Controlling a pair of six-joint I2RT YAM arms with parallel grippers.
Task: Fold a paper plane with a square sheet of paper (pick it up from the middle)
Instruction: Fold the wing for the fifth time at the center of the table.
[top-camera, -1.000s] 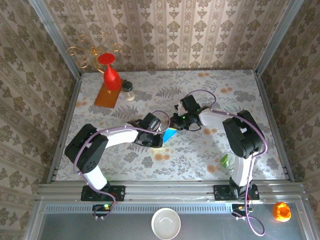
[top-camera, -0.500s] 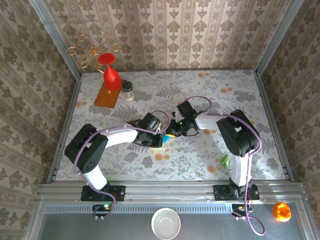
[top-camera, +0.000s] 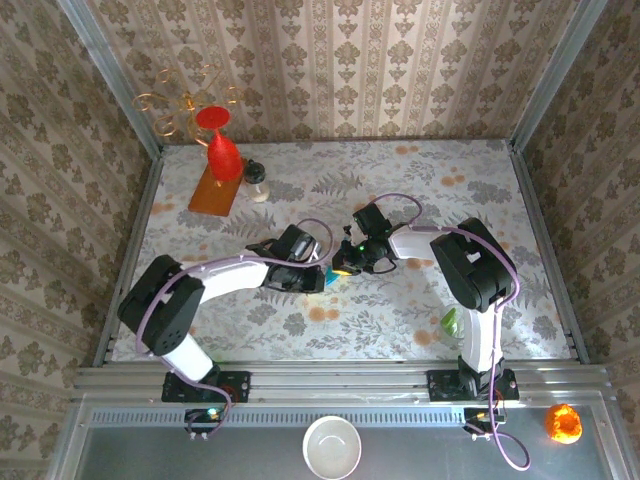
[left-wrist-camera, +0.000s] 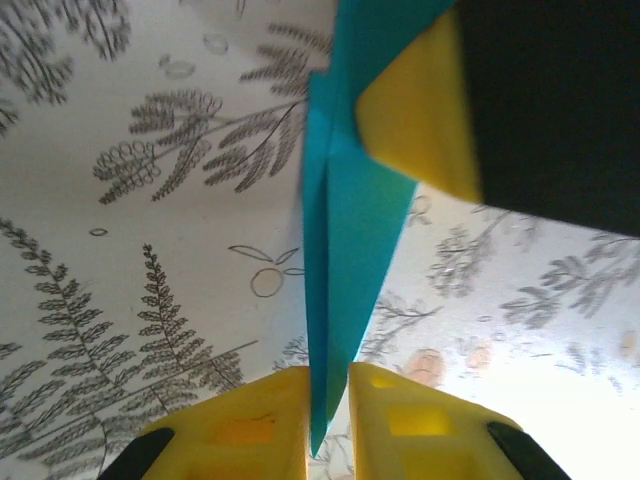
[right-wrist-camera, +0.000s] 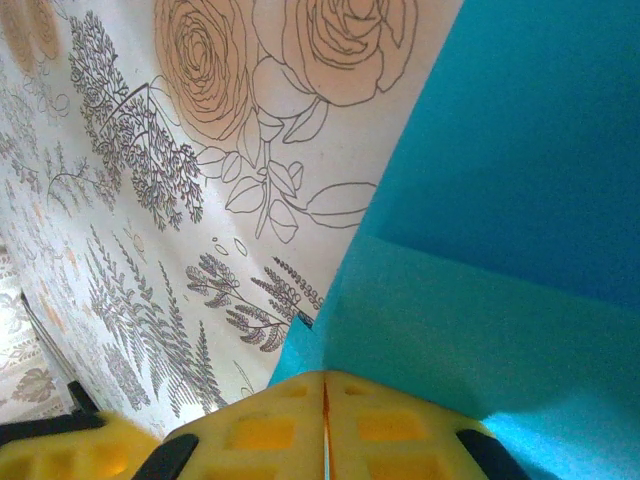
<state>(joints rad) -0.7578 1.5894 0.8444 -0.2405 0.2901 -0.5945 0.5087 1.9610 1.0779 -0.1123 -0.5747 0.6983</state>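
Observation:
The square sheet of paper (top-camera: 331, 274) is folded into a narrow teal strip with creases and hangs just above the table's middle, mostly covered by both grippers. My left gripper (top-camera: 317, 273) is slightly open around its lower pointed end (left-wrist-camera: 335, 290), the paper edge-on between the yellow fingertips (left-wrist-camera: 250, 420). My right gripper (top-camera: 346, 263) meets it from the right. Its yellow fingers (right-wrist-camera: 260, 430) are pressed together at the edge of a folded layer (right-wrist-camera: 480, 300). In the left wrist view, one right finger (left-wrist-camera: 420, 110) lies on the paper's upper part.
A red cone-shaped vase (top-camera: 222, 150) stands on an orange board (top-camera: 214, 190) at the back left, beside a small jar (top-camera: 257, 180). A green object (top-camera: 450, 322) lies by the right arm's base. A white bowl (top-camera: 332, 447) and an orange object (top-camera: 563, 422) sit below the table's edge.
My right gripper has moved down, so less of the teal paper shows from above. The left arm's elbow has swung left.

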